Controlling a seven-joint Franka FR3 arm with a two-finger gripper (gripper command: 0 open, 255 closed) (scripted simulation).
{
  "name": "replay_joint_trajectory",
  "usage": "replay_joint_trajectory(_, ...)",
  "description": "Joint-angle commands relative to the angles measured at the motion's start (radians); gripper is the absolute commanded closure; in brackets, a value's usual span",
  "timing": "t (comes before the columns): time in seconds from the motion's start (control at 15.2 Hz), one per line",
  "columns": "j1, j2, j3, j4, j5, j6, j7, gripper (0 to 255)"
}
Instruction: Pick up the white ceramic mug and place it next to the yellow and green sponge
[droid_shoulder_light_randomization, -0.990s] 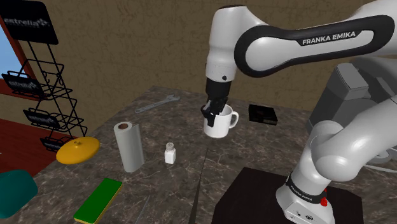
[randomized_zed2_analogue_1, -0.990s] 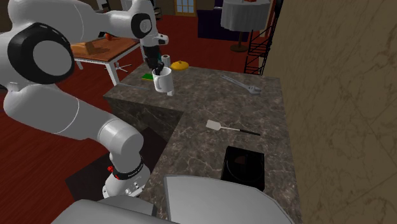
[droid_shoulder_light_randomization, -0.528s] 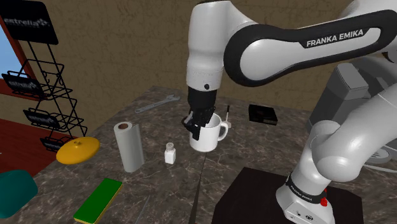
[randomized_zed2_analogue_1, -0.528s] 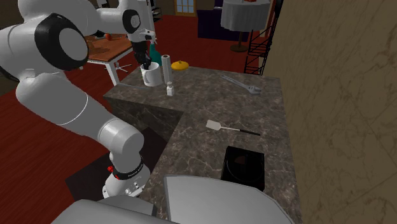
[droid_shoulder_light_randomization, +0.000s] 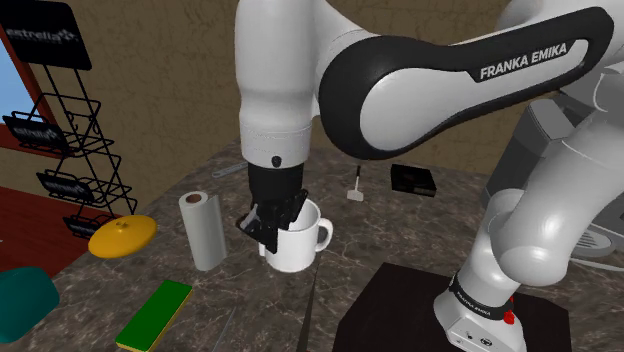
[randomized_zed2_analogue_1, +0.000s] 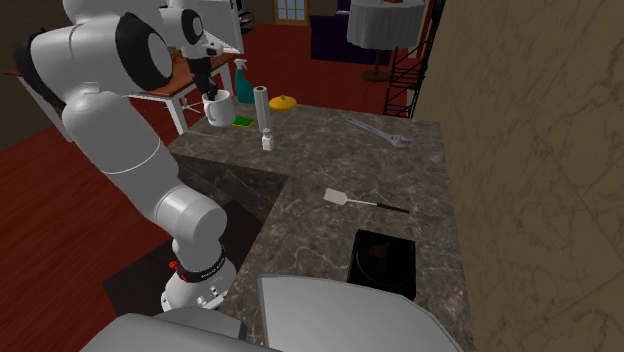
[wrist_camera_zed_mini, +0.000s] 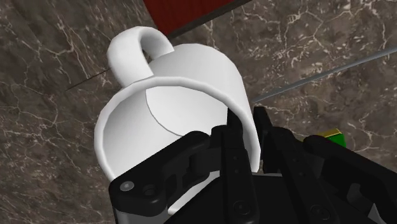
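Shoulder view: the jaws clamp the white mug's (droid_shoulder_light_randomization: 297, 243) rim beside the paper-towel roll (droid_shoulder_light_randomization: 203, 230). Bare worktop (droid_shoulder_light_randomization: 250, 305) separates it from the sponge (droid_shoulder_light_randomization: 155, 315) at the edge.

Second exterior view: the mug (randomized_zed2_analogue_1: 217, 108) hangs at the worktop's far corner, near the sponge (randomized_zed2_analogue_1: 242, 121).

Wrist view: the jaws straddle the mug's (wrist_camera_zed_mini: 172, 95) wall.

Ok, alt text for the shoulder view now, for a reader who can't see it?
The black gripper holds a white mug by its rim over a dark marbled counter. A paper towel roll stands upright just left of it, and a green and yellow sponge lies flat near the counter's lower left edge.
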Motion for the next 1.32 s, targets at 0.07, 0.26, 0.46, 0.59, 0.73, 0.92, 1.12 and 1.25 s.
replay_joint_trajectory(0.07,0.017,0.120,0.061,0.108,-0.071,-0.007,0.107,255)
replay_joint_trajectory(0.26,0.057,0.245,0.106,0.224,-0.157,-0.031,0.212,255)
replay_joint_trajectory(0.46,0.080,0.291,0.111,0.242,-0.190,-0.016,0.248,255)
replay_joint_trajectory(0.59,0.080,0.294,0.111,0.218,-0.193,0.010,0.251,255)
replay_joint_trajectory(0.73,0.080,0.298,0.110,0.195,-0.196,0.035,0.254,255)
replay_joint_trajectory(0.92,0.081,0.307,0.108,0.163,-0.204,0.074,0.260,255)
replay_joint_trajectory(1.12,0.083,0.318,0.107,0.133,-0.213,0.111,0.267,255)
replay_joint_trajectory(1.25,0.084,0.326,0.105,0.114,-0.221,0.136,0.272,255)
